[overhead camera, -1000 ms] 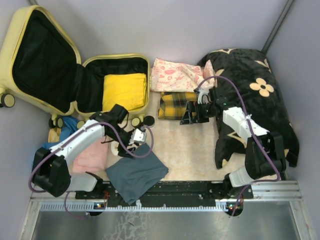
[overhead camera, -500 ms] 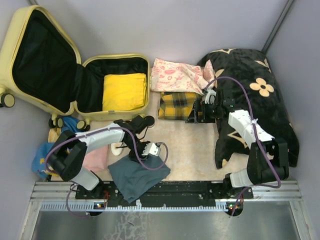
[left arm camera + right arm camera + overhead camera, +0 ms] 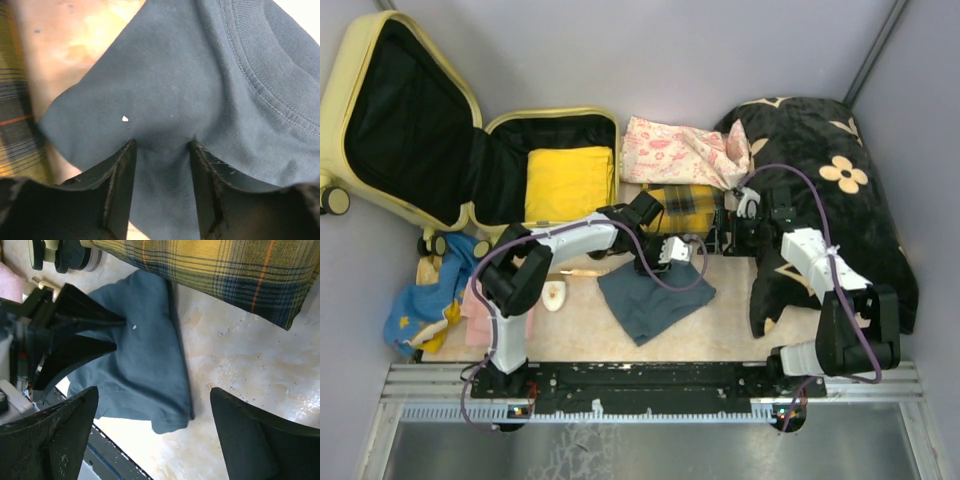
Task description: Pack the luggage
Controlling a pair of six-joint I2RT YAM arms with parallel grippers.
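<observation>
On your beige desk (image 3: 740, 300), the luggage (image 3: 334, 95) lies open at the upper left of the top view, with a folded yellow garment (image 3: 568, 182) in its black-lined right half. It has a pale yellow shell and small black wheels (image 3: 334, 200). Your left gripper (image 3: 161, 145) is half open on the slate-blue T-shirt (image 3: 200, 90); your right gripper (image 3: 154, 392) gapes wide, empty.

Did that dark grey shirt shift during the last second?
Yes: the shirt slid rightward, away from the front rail, toward the plaid cloth.
</observation>
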